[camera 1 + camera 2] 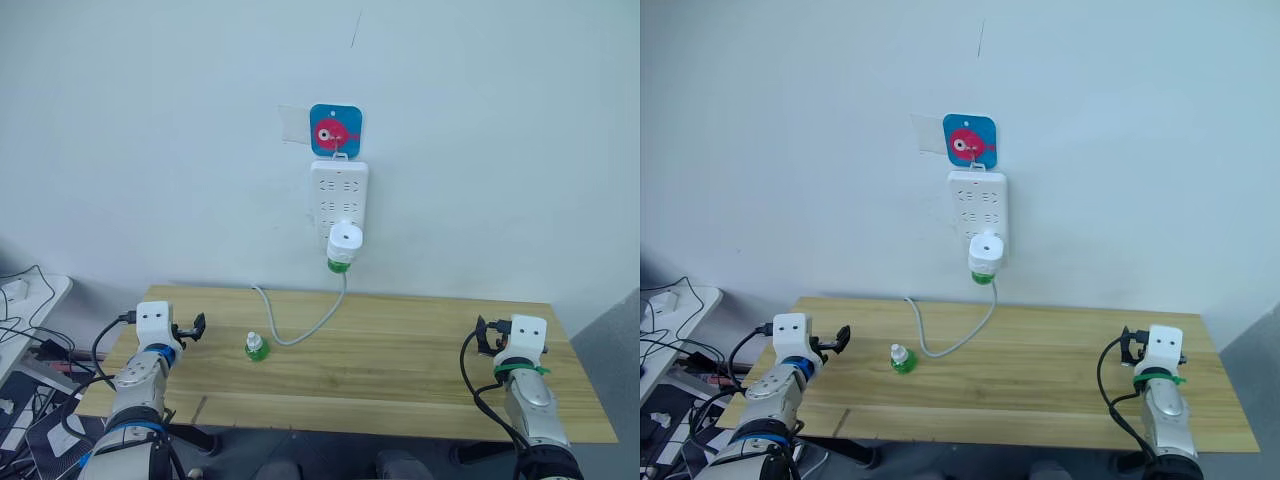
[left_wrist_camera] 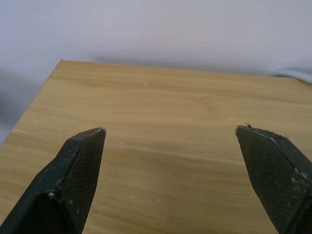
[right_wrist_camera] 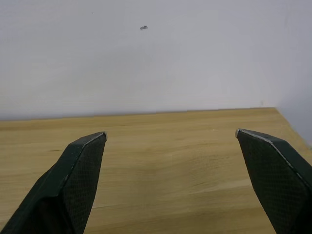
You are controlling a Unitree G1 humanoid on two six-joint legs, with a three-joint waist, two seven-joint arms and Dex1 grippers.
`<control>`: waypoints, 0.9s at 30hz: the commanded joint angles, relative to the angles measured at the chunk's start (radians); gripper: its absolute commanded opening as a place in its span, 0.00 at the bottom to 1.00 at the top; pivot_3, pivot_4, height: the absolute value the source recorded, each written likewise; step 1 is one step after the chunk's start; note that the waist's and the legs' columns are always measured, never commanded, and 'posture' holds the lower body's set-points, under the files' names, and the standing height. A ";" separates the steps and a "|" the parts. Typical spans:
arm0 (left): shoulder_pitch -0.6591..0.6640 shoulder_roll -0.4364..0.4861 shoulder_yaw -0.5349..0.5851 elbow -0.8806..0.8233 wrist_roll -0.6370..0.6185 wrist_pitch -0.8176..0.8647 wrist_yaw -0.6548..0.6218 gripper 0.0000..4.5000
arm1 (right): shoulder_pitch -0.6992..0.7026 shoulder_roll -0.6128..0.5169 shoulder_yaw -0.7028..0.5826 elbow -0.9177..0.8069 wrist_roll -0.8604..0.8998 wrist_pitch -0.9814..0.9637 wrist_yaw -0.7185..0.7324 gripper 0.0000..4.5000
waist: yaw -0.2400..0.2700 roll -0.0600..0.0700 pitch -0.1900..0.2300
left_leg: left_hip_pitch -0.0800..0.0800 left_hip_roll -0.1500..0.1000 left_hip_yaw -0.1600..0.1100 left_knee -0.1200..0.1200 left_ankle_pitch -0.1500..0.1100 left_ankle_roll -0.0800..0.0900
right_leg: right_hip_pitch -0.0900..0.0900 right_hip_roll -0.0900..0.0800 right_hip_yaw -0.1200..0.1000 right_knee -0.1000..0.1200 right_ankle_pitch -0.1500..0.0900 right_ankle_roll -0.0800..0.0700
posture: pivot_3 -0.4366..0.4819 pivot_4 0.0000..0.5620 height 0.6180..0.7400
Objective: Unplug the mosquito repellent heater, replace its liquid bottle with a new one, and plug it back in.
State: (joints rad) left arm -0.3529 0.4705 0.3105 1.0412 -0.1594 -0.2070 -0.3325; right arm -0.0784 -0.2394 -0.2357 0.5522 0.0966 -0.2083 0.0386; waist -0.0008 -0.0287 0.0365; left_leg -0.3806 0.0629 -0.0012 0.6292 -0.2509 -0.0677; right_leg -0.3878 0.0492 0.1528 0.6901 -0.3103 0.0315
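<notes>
Heater unit, the mosquito repellent heater (image 1: pixel 345 240), is sitting plugged into the lower end of the white power strip (image 1: pixel 339 195) hanging on the wall, above the table's far edge near its middle. Its green liquid bottle (image 1: pixel 340 265) is showing just beneath the white body. Blue square hook plate (image 1: pixel 335 131) with a pink figure is holding the strip from above. Grey cord (image 1: pixel 305 325) is dropping from the strip and curling across the wooden table (image 1: pixel 400 350).

Spare green bottle (image 1: pixel 257 347), white-capped, is standing upright on the table left of centre, just beside the cord's loop but apart from it.

Left gripper (image 2: pixel 170 134) is hovering over the table's left end, near the left corner, fingers spread wide with nothing between them; bare wood is lying under the gap. Right gripper (image 3: pixel 170 134) is hovering over the right end of the table, fingers likewise spread wide and holding nothing, pointing toward the wall. Both are well apart from the spare bottle and the heater.

Cables (image 1: pixel 25 330) are lying on a white surface off the table's left side.
</notes>
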 commanded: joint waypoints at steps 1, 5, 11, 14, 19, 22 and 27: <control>0.010 0.009 0.017 -0.052 -0.026 -0.031 -0.031 1.00 | -0.015 -0.031 -0.008 -0.038 -0.020 -0.001 -0.013 0.99 | 0.000 0.000 0.000 | 0.000 0.000 0.000 0.000 0.000 0.000 | 0.000 0.000 0.000 0.000 0.000 0.000 | 0.61 0.14 1.00; 0.025 0.023 0.048 -0.089 -0.094 -0.008 -0.156 1.00 | -0.008 -0.033 -0.006 -0.066 0.012 0.005 0.031 0.99 | -0.002 0.002 0.002 | 0.000 0.000 0.000 0.000 0.000 0.000 | 0.000 0.000 0.000 0.000 0.000 0.000 | 0.60 0.16 1.00; 0.051 0.070 0.050 -0.193 -0.155 0.043 -0.342 1.00 | 0.027 -0.034 0.034 -0.177 0.026 0.038 0.102 0.99 | -0.002 0.003 0.006 | 0.001 0.000 0.000 0.000 0.000 0.000 | 0.000 0.001 0.000 0.002 -0.002 -0.002 | 0.59 0.16 1.00; 0.053 0.102 0.030 -0.386 -0.233 0.192 -0.487 1.00 | 0.069 -0.026 0.074 -0.367 0.096 0.119 0.205 0.99 | -0.002 0.003 0.017 | 0.000 0.000 -0.001 0.000 0.000 0.000 | 0.000 0.001 -0.001 0.003 -0.002 -0.003 | 0.60 0.19 1.00; -0.008 0.140 -0.039 -0.670 -0.335 0.464 -0.608 1.00 | 0.147 -0.062 0.155 -0.670 0.218 0.268 0.381 0.99 | 0.002 0.006 0.035 | 0.000 0.000 -0.004 0.002 0.000 0.000 | 0.000 0.001 -0.003 0.007 -0.003 -0.004 | 0.60 0.21 1.00; -0.055 0.136 -0.062 -0.755 -0.379 0.549 -0.646 1.00 | 0.168 -0.079 0.161 -0.795 0.271 0.362 0.400 0.99 | 0.002 0.008 0.039 | -0.001 0.000 -0.005 0.002 0.000 0.000 | 0.000 0.001 -0.005 0.006 -0.003 -0.004 | 0.60 0.22 1.00; -0.168 0.101 -0.142 -0.786 -0.357 0.578 -0.683 0.66 | 0.145 -0.117 0.208 -0.954 0.310 0.471 0.438 1.00 | -0.002 0.007 0.054 | 0.000 0.000 -0.006 0.003 0.000 0.000 | 0.000 0.002 -0.005 0.007 -0.004 -0.004 | 0.57 0.23 1.00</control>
State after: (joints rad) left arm -0.4783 0.5766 0.1854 0.2812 -0.5176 0.3736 -1.0019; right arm 0.0931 -0.3501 -0.0461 -0.3186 0.3783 0.2423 0.4564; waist -0.0031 -0.0214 0.0907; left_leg -0.3811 0.0633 -0.0086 0.6340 -0.2508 -0.0677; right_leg -0.3879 0.0510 0.1467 0.6976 -0.3140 0.0273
